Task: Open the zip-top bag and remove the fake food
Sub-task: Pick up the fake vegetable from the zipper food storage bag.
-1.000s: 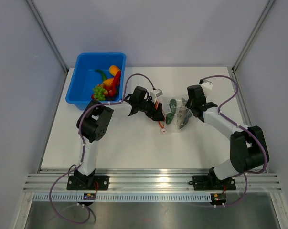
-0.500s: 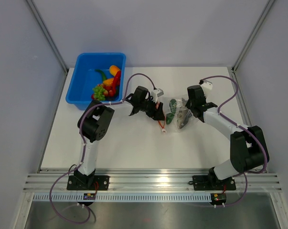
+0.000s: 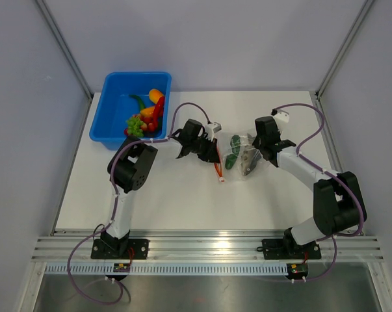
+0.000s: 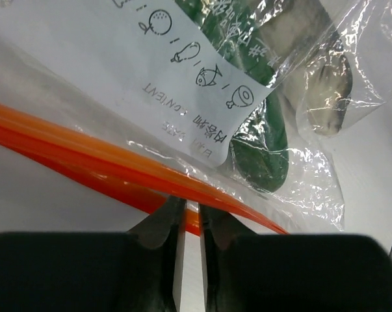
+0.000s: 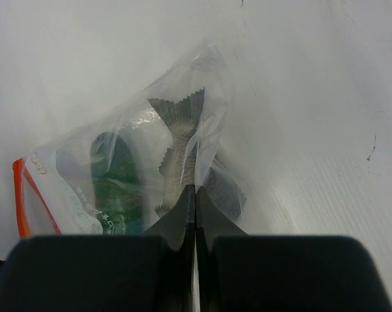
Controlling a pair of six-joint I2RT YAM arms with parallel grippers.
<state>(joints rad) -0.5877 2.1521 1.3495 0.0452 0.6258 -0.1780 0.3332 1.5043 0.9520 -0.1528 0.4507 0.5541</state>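
Bag [image 3: 238, 156] lies crumpled near the middle of the worktop [image 3: 182, 195], stretched between the two arms. The left pincer [image 3: 213, 155] is at its 9 o'clock edge and the right pincer [image 3: 257, 156] at its 3 o'clock edge.

From the left wrist camera, the orange zip strip [image 4: 85, 156] runs from 9 o'clock down towards 5 o'clock and passes between the black fingertips. The jaws are drawn almost together with only a thin slit between them, and the strip sits in that slit, so this pincer is still closing on the bag's zip edge. Just beyond the strip is the white label [image 4: 182, 65], printed with small food icons. Under the clear plastic, a green cucumber [image 4: 261, 156] and a grey fish [image 4: 326, 84] lie side by side.

From the right wrist camera, the jaws are pressed fully together and a fold of clear plastic is nipped at their tips, at the end of the bag opposite the zip. The fish's tail points to 12 o'clock from the tips, and the cucumber is at about 10 o'clock.

More food [image 3: 147, 114] in yellow, red and green sits in the blue tub [image 3: 99, 123], at about 10 o'clock from the bag and well apart from it.
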